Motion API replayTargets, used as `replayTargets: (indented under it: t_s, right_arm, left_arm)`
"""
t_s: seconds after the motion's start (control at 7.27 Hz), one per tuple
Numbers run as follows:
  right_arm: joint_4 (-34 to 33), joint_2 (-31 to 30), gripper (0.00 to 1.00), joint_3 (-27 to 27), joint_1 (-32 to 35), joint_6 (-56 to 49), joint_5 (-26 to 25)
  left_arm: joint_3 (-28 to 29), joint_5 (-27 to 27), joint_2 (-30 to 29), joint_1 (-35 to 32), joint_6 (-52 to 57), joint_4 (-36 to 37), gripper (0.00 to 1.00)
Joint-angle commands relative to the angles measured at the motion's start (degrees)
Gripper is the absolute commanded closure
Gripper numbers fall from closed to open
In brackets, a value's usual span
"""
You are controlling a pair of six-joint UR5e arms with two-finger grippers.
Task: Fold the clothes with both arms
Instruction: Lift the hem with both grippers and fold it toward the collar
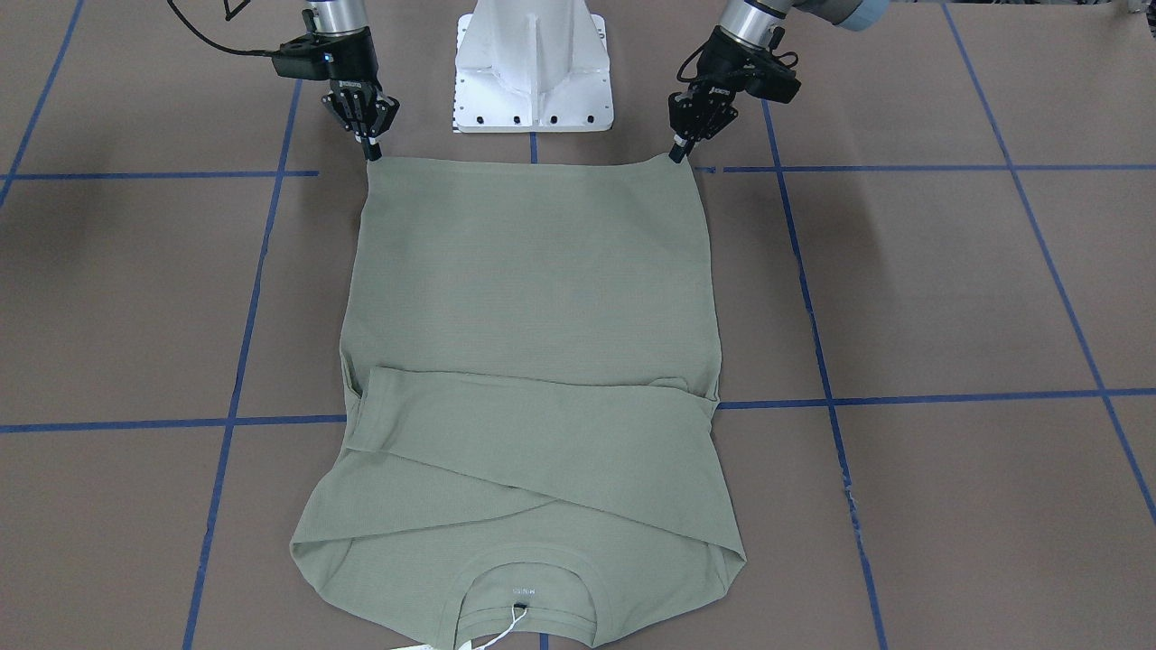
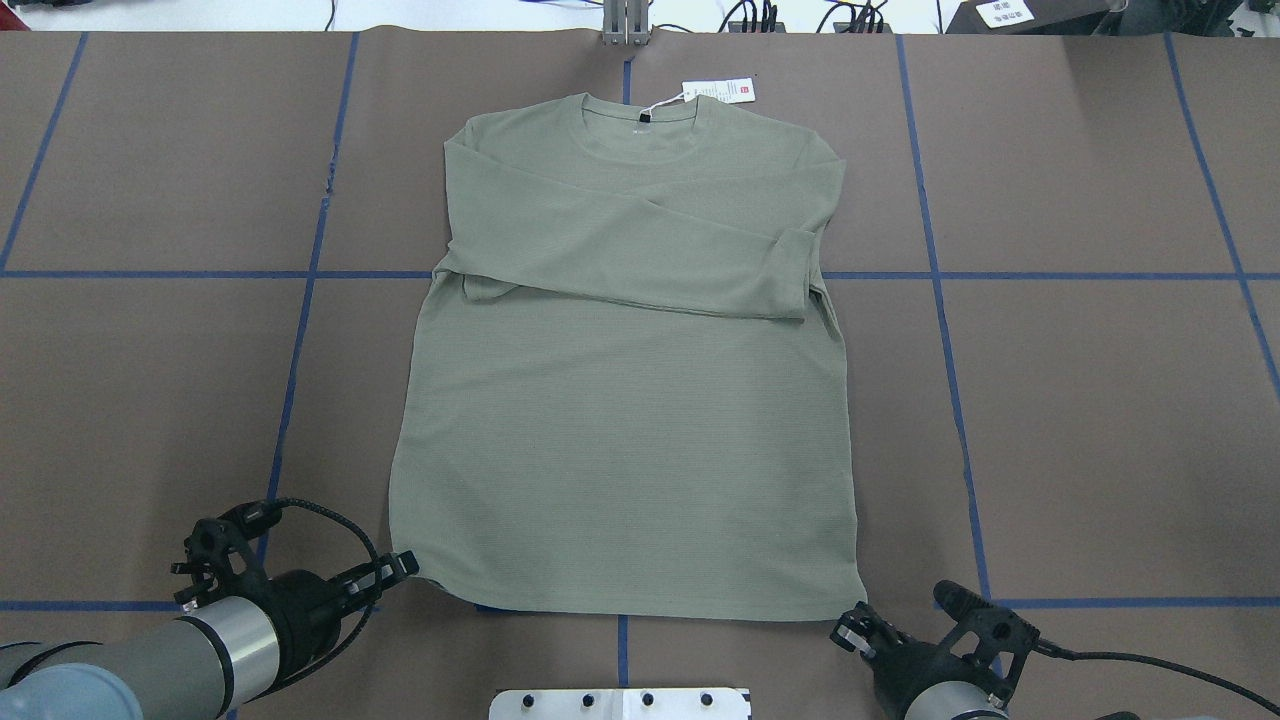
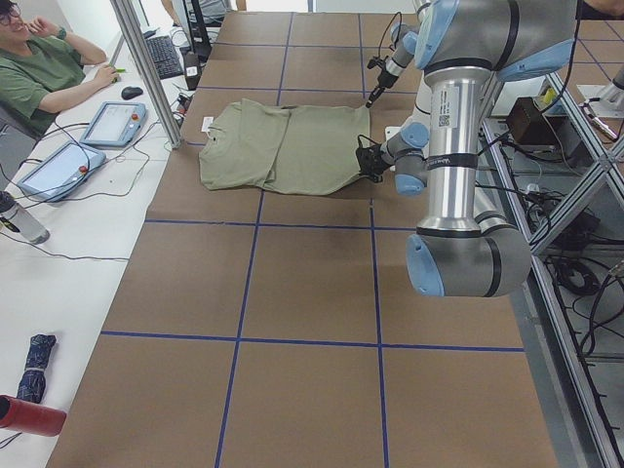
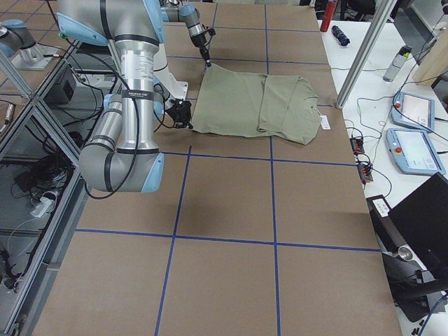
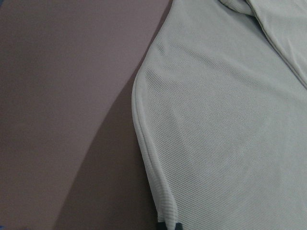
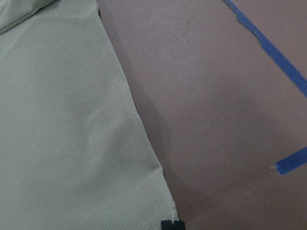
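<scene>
We see the green shirt lying flat in the middle of the table, collar at the far side from the robot and bottom hem at the near side. Both sleeves are folded in across the chest and overlap; one cuff reaches the shirt's edge on the robot's right. A white hang tag on a string lies on the table just past the collar.

The left end effector is at the hem corner on the robot's left. Its fingers are pinched together on the fabric, and the wrist view shows the dark tips closed on the very corner of the hem. The right end effector is at the opposite hem corner, also clamped on the cloth, tips together at the corner in its wrist view. Both are tilted, tips pointing down and in toward the shirt. The hem runs nearly straight between the two grips, with both corners drawn to a slight point. The left corner is lifted off the table; the right one is low, resting on it or just above it.

The white base sits between the two arms, just behind the hem. Blue tape lines grid the brown table, and one passes under the shirt around sleeve level.
</scene>
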Motion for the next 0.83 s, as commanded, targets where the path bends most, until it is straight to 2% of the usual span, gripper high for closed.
replayTargets:
  t_s: [0.0, 0.14, 0.28, 0.41, 0.55, 0.69]
  right_arm:
    - [-18.9, 0.1, 1.0, 15.8, -0.1, -0.1, 5.1]
    - [-30.7, 4.1, 1.0, 23.6, -0.2, -0.3, 8.0]
    - [-42.6, 12.4, 1.0, 27.6, 2.2, -0.5, 11.0]
    - [-52.0, 23.2, 1.0, 27.4, 7.2, -5.9, 17.1]
    - [-55.2, 29.6, 1.0, 26.8, 12.9, -15.7, 19.3]
    - [-55.1, 30.1, 1.0, 25.9, 15.0, -19.8, 19.4]
  left_arm:
    - [-11.1, -0.8, 4.6, -0.1, 3.2, 3.2, 1.0]
    - [-20.8, -6.2, 5.7, -0.3, 3.5, 9.8, 1.0]
    - [-30.0, -13.0, 4.9, -1.2, 4.3, 19.4, 1.0]
    - [-34.3, -21.9, 1.9, -7.9, 10.2, 25.5, 1.0]
    - [-32.7, -28.5, -3.6, -14.8, 16.9, 29.4, 1.0]
    - [-28.6, -29.0, -9.4, -17.2, 20.9, 33.1, 1.0]
